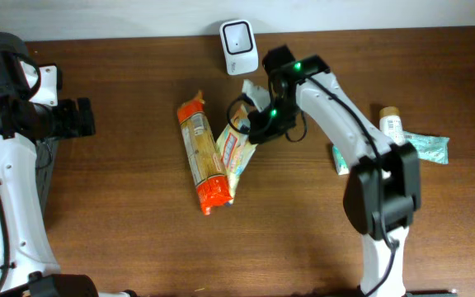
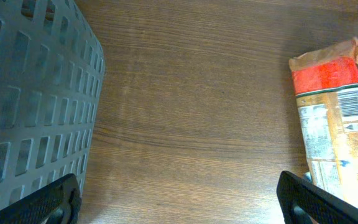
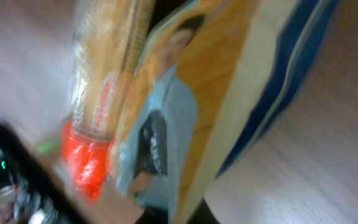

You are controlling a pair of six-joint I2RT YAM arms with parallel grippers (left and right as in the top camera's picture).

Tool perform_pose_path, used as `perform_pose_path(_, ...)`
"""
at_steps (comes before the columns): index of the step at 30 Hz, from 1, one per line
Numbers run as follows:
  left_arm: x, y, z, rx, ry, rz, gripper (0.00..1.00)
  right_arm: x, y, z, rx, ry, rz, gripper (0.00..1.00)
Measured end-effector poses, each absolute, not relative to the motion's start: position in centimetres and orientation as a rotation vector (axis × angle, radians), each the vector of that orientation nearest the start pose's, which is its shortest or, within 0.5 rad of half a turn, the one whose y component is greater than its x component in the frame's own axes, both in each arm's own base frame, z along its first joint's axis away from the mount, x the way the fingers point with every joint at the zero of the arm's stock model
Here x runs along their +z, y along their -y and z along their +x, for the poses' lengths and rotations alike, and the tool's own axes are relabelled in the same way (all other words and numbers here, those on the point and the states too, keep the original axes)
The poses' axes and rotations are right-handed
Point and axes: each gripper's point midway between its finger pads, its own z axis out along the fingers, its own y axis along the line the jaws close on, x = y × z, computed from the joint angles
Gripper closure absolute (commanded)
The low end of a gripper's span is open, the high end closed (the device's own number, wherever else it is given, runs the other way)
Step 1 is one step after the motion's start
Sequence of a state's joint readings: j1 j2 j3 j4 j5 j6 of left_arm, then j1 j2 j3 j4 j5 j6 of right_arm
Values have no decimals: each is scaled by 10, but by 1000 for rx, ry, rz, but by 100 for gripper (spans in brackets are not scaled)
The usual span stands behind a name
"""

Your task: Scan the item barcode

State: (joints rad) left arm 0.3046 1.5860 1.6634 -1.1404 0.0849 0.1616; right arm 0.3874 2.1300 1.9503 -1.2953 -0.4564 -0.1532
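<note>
Now right tool [image 1: 253, 129] angles down, clamped on yellow packet [image 1: 234, 153]

Dark wooden table [image 1: 138, 247], perhaps white wall [image 1: 97, 12]

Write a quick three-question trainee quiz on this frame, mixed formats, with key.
1. True or false: the left gripper is shut.
2. The right gripper is shut on: A) the yellow pouch B) the white scanner C) the bottle.
3. In the overhead view, which item lies alongside the yellow pouch on its left?

Key: 1 false, it is open. 2 A. 3 the spaghetti packet.
</note>
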Motion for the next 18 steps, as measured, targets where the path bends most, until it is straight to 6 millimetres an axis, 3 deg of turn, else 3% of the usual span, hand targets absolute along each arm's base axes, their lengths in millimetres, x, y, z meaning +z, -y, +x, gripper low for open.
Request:
perform_pose_path(1,242,-101,370,49,-2623,-159,1,152,-232,368,607,-2875,-858,96)
perform_pose_path(3,242,-101,370,49,-2624,-159,1,188,-231,362,448,-2823,-877,96)
perform_pose_path(5,242,-101,370,49,-2623,-159,1,207,-226,359,227,-2802,-839,96)
perform_pose_path(7,242,-101,370,49,-2623,-159,1,205,-206,357,-49,-2842,-710,96)
perform_pose_path(10,242,-101,370,49,-2623,-159,1,208,-158,337,-393,-2951,-340,96)
perform_pose_path(15,242,-101,370,49,-2623,-159,1,207,-159,336,-376,-2953,-123,96)
perform_pose_path(18,242,-101,370,49,-2623,-159,1,200,-155,342,-437,-2945,-78,96)
